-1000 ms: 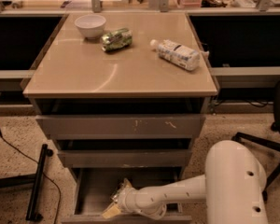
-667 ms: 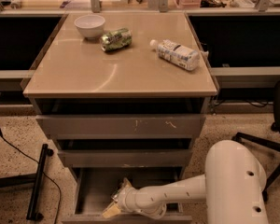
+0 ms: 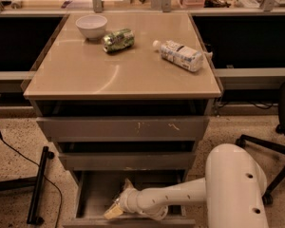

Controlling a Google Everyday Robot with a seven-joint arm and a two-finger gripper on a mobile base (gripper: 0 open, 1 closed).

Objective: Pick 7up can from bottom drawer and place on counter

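The bottom drawer [image 3: 92, 194] is pulled out below two other grey drawers. My gripper [image 3: 117, 204] is down inside it, left of the middle, at the end of the white arm [image 3: 180, 194] that reaches in from the right. The 7up can does not show in the drawer; the gripper and arm cover part of the floor. The counter [image 3: 123, 72] is the glossy tan top of the cabinet above.
On the counter stand a white bowl [image 3: 91, 26], a shiny green can on its side [image 3: 118, 40] and a white-labelled plastic bottle on its side [image 3: 180, 55]. A black stand [image 3: 38, 184] is on the floor at left and an office chair base [image 3: 268, 146] at right.
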